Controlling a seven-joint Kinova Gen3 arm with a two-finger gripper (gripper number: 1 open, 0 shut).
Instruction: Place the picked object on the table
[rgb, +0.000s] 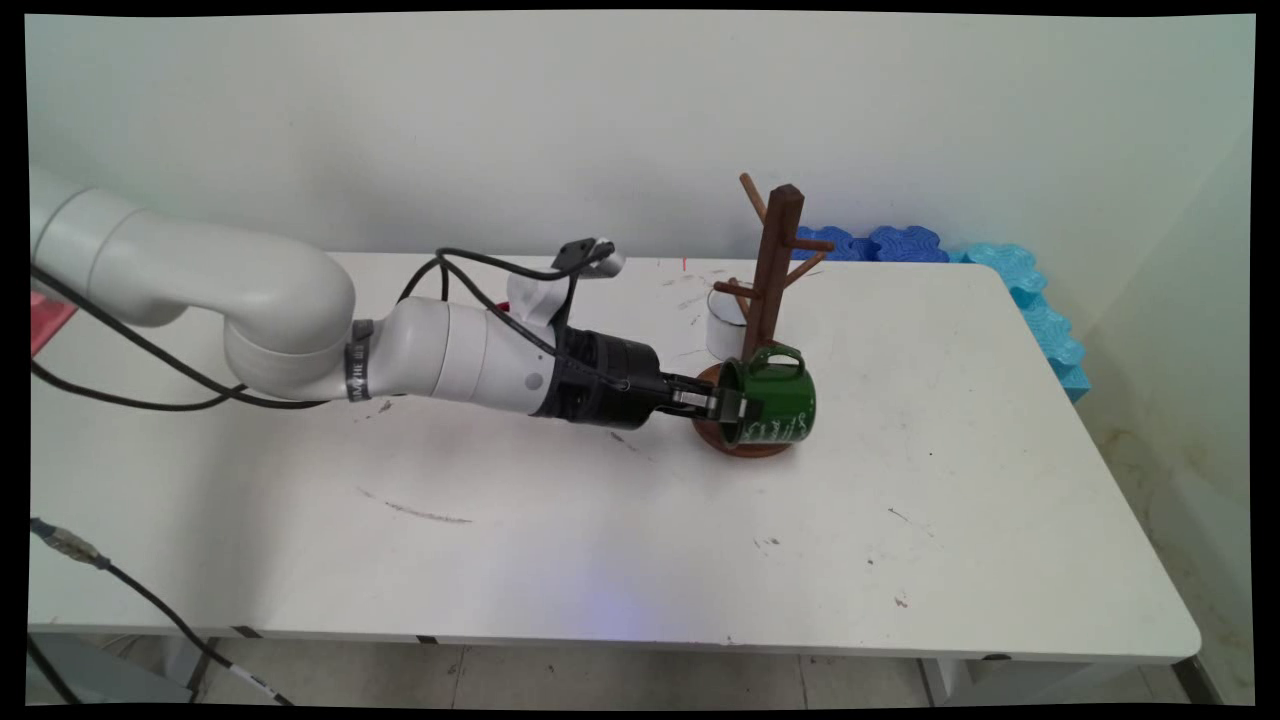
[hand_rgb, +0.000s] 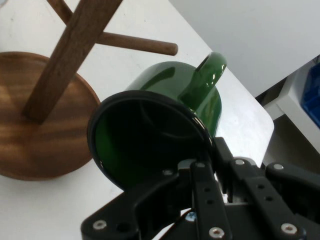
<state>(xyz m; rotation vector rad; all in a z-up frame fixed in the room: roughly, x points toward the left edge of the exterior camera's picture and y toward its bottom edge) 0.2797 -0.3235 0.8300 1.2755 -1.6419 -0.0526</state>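
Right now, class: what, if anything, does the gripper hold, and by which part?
The gripper holds the green mug by its rim, one finger inside the mouth, the mug lying sideways.

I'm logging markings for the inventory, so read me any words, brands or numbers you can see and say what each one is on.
Nothing can be read for certain.
Green mug, held on its side by the gripper: white markings low on its wall, too small and blurred to read.
Mug tree and white mug behind it: no lettering visible.

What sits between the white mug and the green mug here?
In the main view, the wooden mug tree's post stands between the white mug behind and the green mug clamped in the gripper.
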